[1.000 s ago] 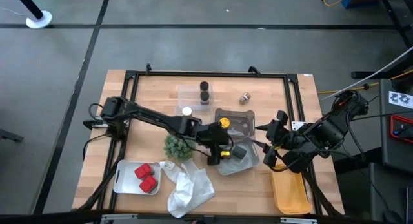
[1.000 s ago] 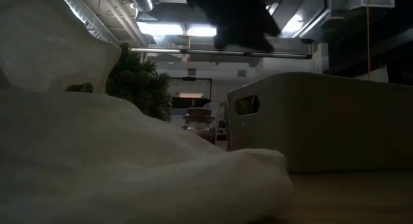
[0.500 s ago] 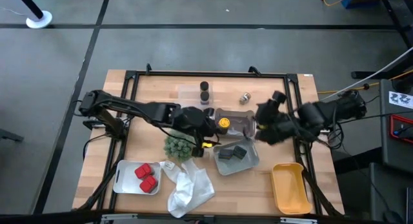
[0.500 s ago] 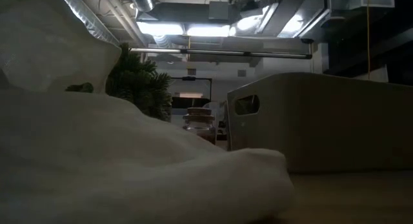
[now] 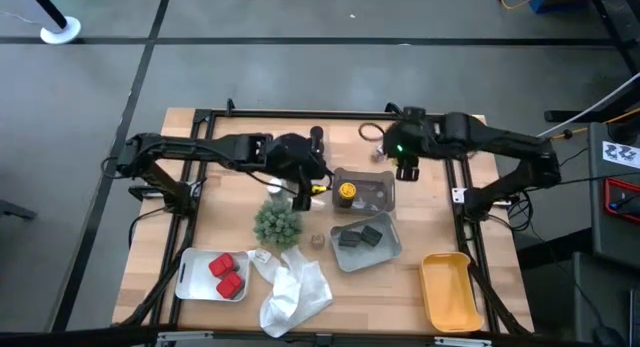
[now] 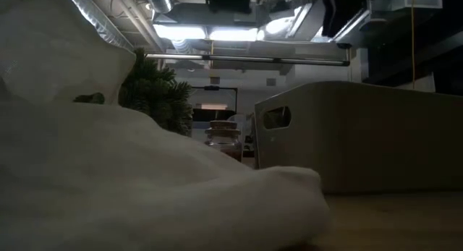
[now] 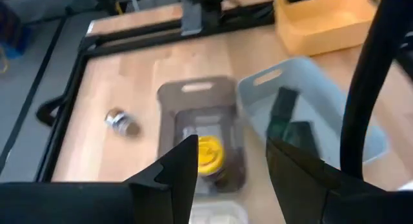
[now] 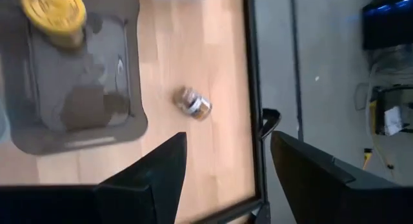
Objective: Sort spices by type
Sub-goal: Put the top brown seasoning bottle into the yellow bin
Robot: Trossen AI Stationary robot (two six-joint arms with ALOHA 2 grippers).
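Note:
In the high view my left gripper [image 5: 311, 186] hangs open between the clear tray [image 5: 297, 145] and the dark tray [image 5: 375, 192], which holds the yellow-capped jar [image 5: 346, 191]. In its wrist view that jar [image 7: 208, 153] sits just beyond the open fingers. My right gripper [image 5: 402, 157] is open above the table's far side, near a small jar [image 8: 193, 104] lying on its side on the wood. Two dark jars [image 5: 317, 142] stand in the clear tray. Dark grey blocks [image 5: 361, 237] lie in the light grey tray, red packets [image 5: 226, 272] in the white tray. A tan round piece [image 5: 318, 240] rests on the table.
A green bushy plant [image 5: 277, 224] stands left of the grey tray, and a crumpled white plastic bag [image 5: 290, 292] lies near the front edge. The yellow tray [image 5: 448, 287] sits at the near right corner. A black frame [image 5: 462, 167] runs around the table.
My left gripper has risen from over the light grey tray and moved toward the far left, ending beside the clear tray. My right gripper has swung from the table's near right side toward the far edge and turned, now hovering by the lying jar.

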